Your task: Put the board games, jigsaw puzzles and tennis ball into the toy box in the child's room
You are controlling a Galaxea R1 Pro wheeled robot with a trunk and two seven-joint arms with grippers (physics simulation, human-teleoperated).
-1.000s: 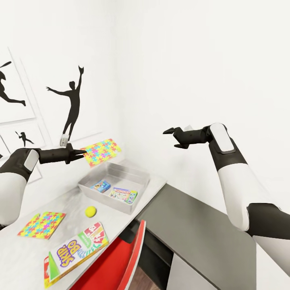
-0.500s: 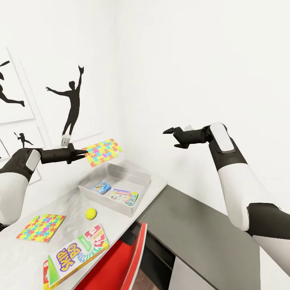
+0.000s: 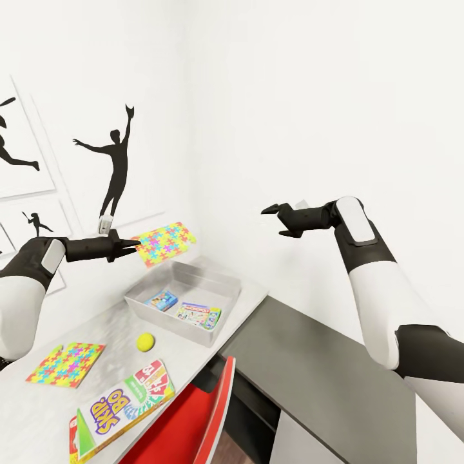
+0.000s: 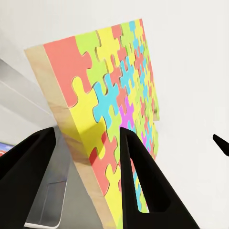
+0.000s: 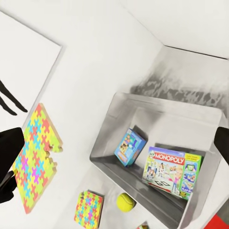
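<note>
My left gripper is shut on a jigsaw puzzle, a mosaic square held in the air above the toy box. The left wrist view has this puzzle clamped between the black fingers. Inside the grey box lie the small blue board game and the Monopoly box. On the table rest the tennis ball, the second jigsaw puzzle and the Skip-Bo box. My right gripper hangs open and empty, high to the right of the box.
A red chair back stands at the table's front edge. A lower dark grey unit runs to the right below my right arm. White walls close the corner behind the box, with black silhouette pictures on the left wall.
The held puzzle has stayed at the same height with my left gripper over the last second. The right arm is unmoved.
</note>
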